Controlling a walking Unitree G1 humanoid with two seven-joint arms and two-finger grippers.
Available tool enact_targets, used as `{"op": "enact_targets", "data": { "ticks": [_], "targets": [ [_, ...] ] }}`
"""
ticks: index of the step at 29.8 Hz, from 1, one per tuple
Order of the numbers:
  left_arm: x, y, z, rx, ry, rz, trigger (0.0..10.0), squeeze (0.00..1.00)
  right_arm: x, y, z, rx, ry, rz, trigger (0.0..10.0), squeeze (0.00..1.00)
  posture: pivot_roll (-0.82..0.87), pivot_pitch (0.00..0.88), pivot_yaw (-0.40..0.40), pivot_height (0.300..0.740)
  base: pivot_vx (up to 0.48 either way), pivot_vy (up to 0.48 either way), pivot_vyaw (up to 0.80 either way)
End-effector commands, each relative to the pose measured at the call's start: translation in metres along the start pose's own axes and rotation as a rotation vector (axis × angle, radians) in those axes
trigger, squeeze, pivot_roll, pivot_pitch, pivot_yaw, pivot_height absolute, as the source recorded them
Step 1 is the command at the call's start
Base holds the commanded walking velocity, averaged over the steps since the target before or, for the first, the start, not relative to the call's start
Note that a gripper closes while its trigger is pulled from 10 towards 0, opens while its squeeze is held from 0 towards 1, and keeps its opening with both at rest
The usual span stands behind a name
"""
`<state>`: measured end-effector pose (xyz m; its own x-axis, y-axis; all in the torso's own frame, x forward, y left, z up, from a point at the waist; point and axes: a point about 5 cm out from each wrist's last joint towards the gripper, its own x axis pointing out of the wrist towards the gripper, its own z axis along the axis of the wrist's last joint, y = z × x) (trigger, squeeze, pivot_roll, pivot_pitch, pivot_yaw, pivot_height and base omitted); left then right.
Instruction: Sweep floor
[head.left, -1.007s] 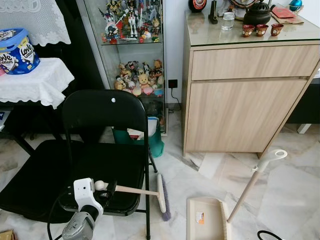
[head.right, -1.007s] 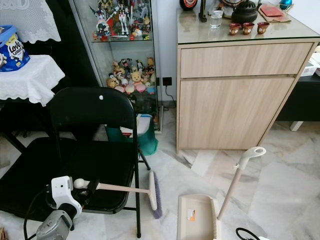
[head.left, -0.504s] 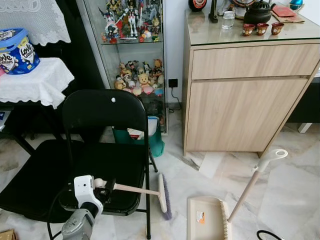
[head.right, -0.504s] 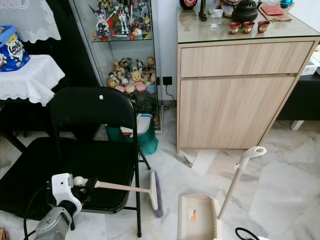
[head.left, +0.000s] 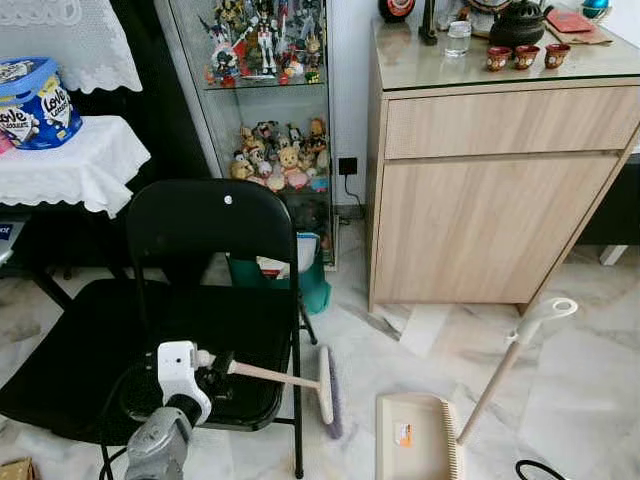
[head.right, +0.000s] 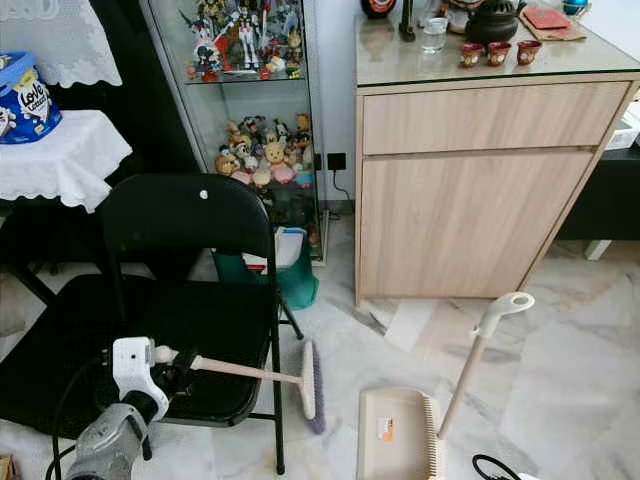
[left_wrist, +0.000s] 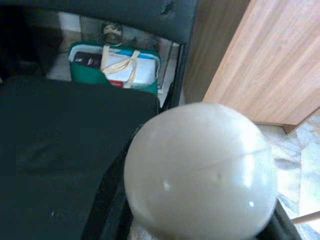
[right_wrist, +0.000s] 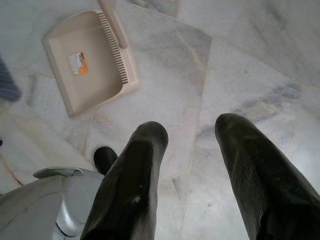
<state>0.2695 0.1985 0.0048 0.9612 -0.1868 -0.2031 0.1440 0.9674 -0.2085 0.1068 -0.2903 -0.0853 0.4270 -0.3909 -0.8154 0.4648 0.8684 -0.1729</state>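
Note:
My left gripper (head.left: 218, 365) is shut on the cream handle of a small broom (head.left: 280, 377), low in front of the black folding chair (head.left: 205, 235). The broom head (head.left: 328, 392) with purple bristles rests on the marble floor beside the chair's front leg. The handle's round white end knob (left_wrist: 200, 170) looms close in the left wrist view. A beige dustpan (head.left: 415, 440) with an upright long handle (head.left: 510, 355) stands on the floor to the right of the broom. My right gripper (right_wrist: 187, 165) hangs open above the floor, near the dustpan (right_wrist: 87, 60).
A wooden cabinet (head.left: 490, 200) with cups on its top stands at the back right. A glass display case (head.left: 270, 90) of figurines is behind the chair, with a green bin (head.left: 300, 275) at its foot. A white-clothed table (head.left: 65, 165) is at the left.
The left gripper and broom handle have shifted slightly right and up; the broom head stays in about the same spot. The dustpan has not moved.

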Motion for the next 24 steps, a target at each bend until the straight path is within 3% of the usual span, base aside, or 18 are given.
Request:
{"op": "enact_targets", "data": {
  "ticks": [1,5,15,23,24],
  "targets": [
    [0.005,0.002,0.018,0.07,-0.061,-0.023,0.0,0.0,-0.001,0.006,-0.003,0.023,0.004,-0.006,10.0,0.0,-0.23,0.0,0.114,0.74,0.0,0.0,0.0],
    [0.007,0.0,0.025,0.096,-0.095,-0.042,0.0,0.0,0.0,0.013,-0.002,0.024,-0.001,-0.001,10.0,0.0,-0.22,0.0,0.12,0.74,0.0,0.0,0.0],
    [0.015,-0.027,0.051,0.189,-0.204,-0.169,0.0,0.0,-0.001,0.021,-0.004,0.036,0.002,0.0,10.0,0.0,-0.2,0.0,0.143,0.74,0.0,0.0,0.0],
    [0.014,-0.027,0.048,0.201,-0.162,-0.18,0.0,0.0,-0.001,0.025,-0.007,0.048,0.005,-0.001,10.0,0.0,-0.2,0.0,0.163,0.74,0.0,0.0,0.0],
    [0.013,-0.025,0.048,0.208,-0.152,-0.173,6.9,0.0,-0.001,0.025,-0.007,0.049,0.007,-0.002,10.0,0.0,-0.2,0.0,0.164,0.74,0.0,0.0,0.0]
  ]
}}
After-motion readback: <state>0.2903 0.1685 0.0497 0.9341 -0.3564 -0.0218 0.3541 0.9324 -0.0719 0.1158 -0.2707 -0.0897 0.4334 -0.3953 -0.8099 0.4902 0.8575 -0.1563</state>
